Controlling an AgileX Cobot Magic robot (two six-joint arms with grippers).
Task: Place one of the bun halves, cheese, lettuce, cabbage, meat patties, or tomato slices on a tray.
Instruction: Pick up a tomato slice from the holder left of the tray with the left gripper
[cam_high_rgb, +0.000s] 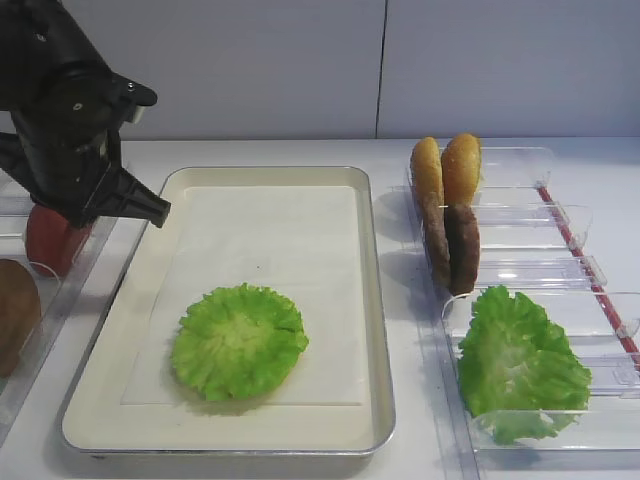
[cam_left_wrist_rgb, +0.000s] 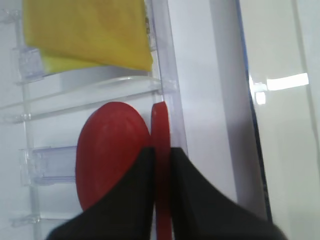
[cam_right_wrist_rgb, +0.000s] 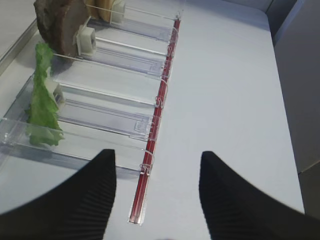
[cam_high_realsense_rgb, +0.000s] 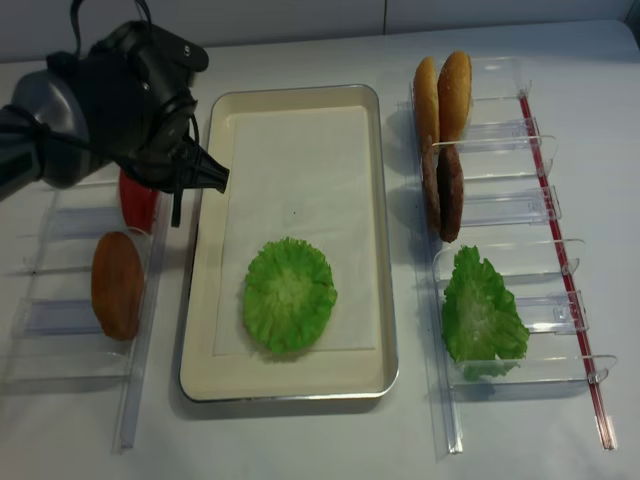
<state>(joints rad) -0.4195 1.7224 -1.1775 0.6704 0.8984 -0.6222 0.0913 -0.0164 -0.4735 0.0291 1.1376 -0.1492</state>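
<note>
My left gripper (cam_left_wrist_rgb: 161, 150) is shut on a thin red tomato slice (cam_left_wrist_rgb: 160, 125), held edge-on inside the clear left rack. The other tomato slice (cam_left_wrist_rgb: 112, 150) stands just beside it, and the yellow cheese (cam_left_wrist_rgb: 85, 30) lies one slot farther. From above, the left wrist (cam_high_rgb: 75, 130) hides most of the tomato slices (cam_high_rgb: 52, 240). The tray (cam_high_rgb: 378, 330) holds one lettuce leaf (cam_high_rgb: 240, 342). Another lettuce leaf (cam_high_rgb: 520, 365), two bun halves (cam_high_rgb: 460, 168) and two meat patties (cam_high_rgb: 462, 248) stand in the right rack. My right gripper (cam_right_wrist_rgb: 157, 165) is open over bare table. Cabbage is out of view.
Clear plastic racks flank the tray, the left rack (cam_high_realsense_rgb: 60, 330) and the right rack (cam_high_realsense_rgb: 520, 150) with a red strip (cam_right_wrist_rgb: 160, 105) along its outer edge. An orange-brown round piece (cam_high_realsense_rgb: 118, 285) stands in the left rack.
</note>
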